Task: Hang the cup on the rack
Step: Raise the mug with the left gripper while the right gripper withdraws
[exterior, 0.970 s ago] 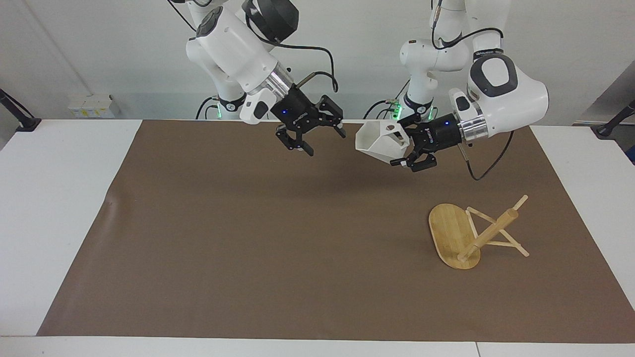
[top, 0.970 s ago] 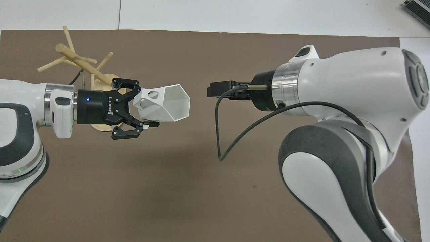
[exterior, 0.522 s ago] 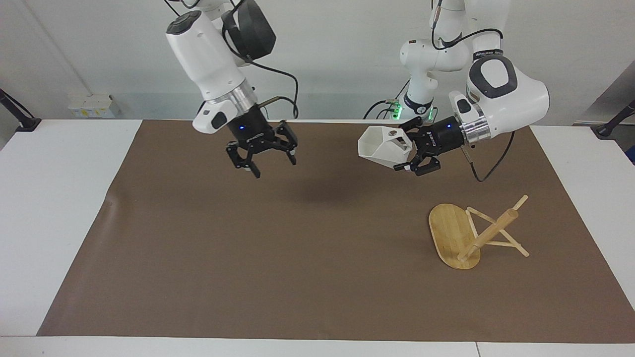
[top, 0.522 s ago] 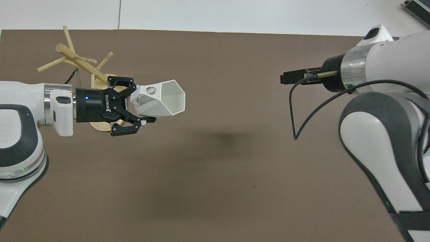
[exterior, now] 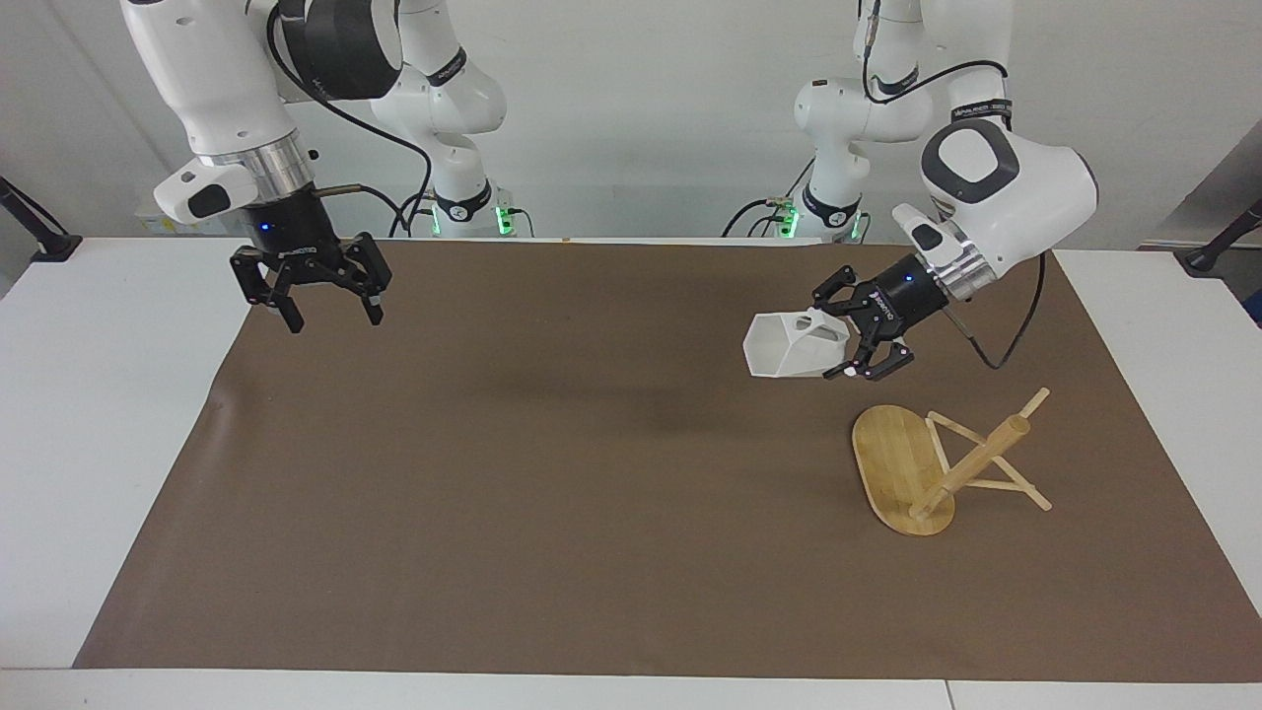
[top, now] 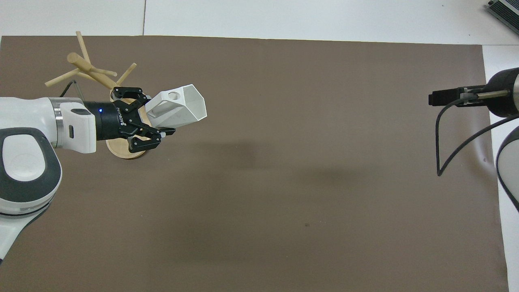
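The cup [exterior: 792, 346] looks light, stiff and slick, best gripped at its pierced handle. It hangs sideways above the table [exterior: 552, 473], near the rack [exterior: 937, 463], clamped in the left end effector [exterior: 868, 335]. Since a second ago it has dropped toward the rack, while the right end effector [exterior: 323, 288], splayed and empty, has withdrawn to its own end.

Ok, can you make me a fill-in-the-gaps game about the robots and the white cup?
1. The cup is held by the ___ tool.
2. The rack is made of ___.
3. The right tool holds ___.
4. The cup is in the air, not yet on the ___.

Missing words: left; wood; nothing; rack
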